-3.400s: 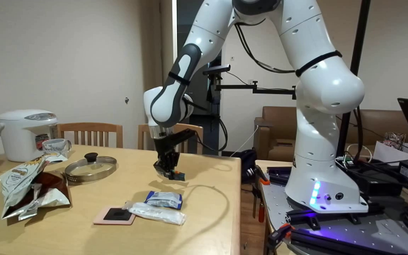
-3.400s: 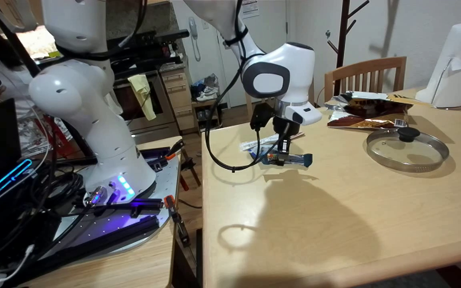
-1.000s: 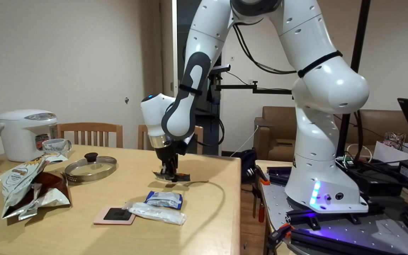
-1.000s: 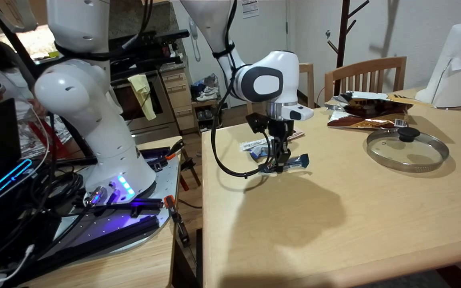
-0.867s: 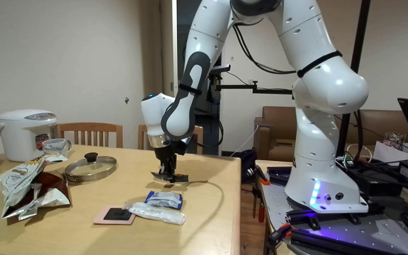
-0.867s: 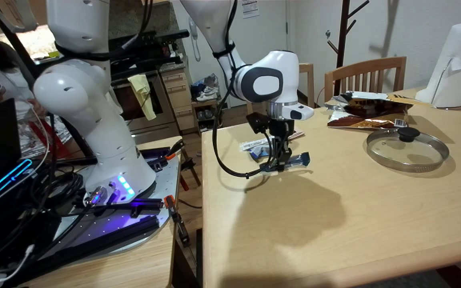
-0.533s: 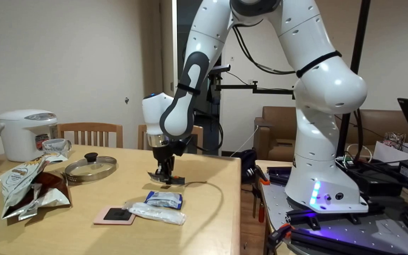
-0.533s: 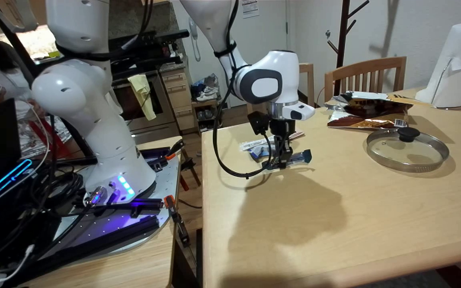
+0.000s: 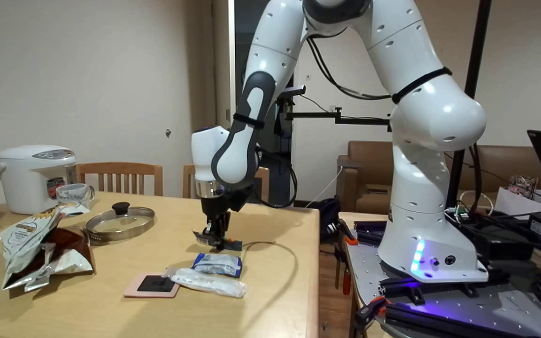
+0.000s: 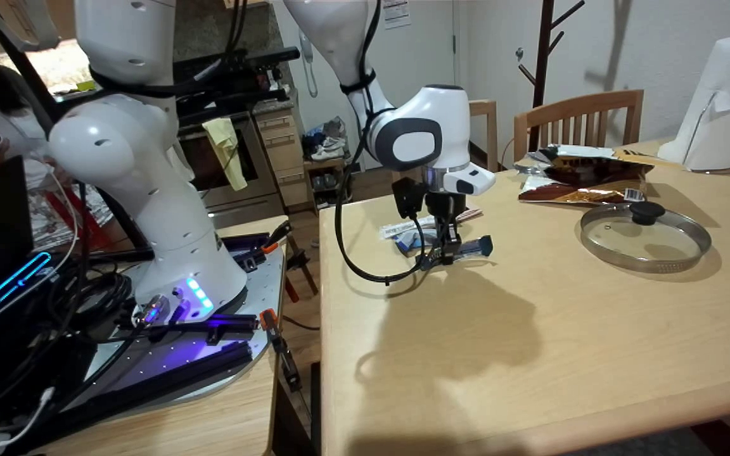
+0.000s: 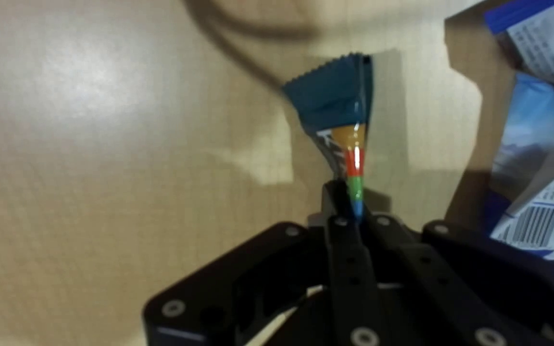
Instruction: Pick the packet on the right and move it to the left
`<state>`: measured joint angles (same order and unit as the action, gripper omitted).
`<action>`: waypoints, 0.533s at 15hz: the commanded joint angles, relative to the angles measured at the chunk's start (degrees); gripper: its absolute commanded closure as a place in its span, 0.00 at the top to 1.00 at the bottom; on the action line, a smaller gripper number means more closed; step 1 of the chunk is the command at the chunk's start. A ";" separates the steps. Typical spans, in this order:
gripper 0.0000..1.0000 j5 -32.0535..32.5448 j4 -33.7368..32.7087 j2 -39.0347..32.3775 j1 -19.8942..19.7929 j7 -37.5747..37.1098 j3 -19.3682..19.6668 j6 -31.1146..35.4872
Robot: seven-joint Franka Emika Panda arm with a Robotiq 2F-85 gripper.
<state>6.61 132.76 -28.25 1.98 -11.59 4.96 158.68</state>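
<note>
The table (image 9: 275,314) holds the blue-and-white packet (image 9: 217,265); well apart from that packet stands a white water dispenser (image 9: 35,183), its red-and-black label too small to read. Nearer that packet, yet apart, lies a snack bag (image 9: 45,247) with blurred print and, in an exterior view, a barcode label (image 10: 633,194). The gripper (image 11: 356,206) stands just beside the blue-and-white packet, which shows a barcode (image 11: 538,224) and fine print, illegible. The dark-blue packet (image 11: 337,98) is pinched between the closed fingers, also just beside the blue-and-white one; it has orange, red and green bands and white letters too creased to read. I cannot tell whether it touches the table.
</note>
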 commanded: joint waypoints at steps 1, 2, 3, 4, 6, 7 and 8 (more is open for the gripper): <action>0.26 -2.02 1.14 -0.02 -0.77 1.95 -0.56 1.60; 0.28 -1.92 1.13 -0.02 -0.67 1.86 -0.42 1.70; 0.33 -2.08 1.14 0.05 -0.78 1.88 -0.46 1.55; 0.40 -2.05 1.22 0.11 -0.83 1.87 -0.35 1.63; 0.51 -2.05 1.18 0.06 -0.97 1.81 -0.16 1.52; 0.58 -2.11 1.17 0.03 -1.03 1.81 -0.16 1.49; 0.64 -2.16 1.16 0.00 -1.09 1.84 -0.17 1.51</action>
<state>6.46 132.78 -28.25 1.53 -11.59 5.50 158.68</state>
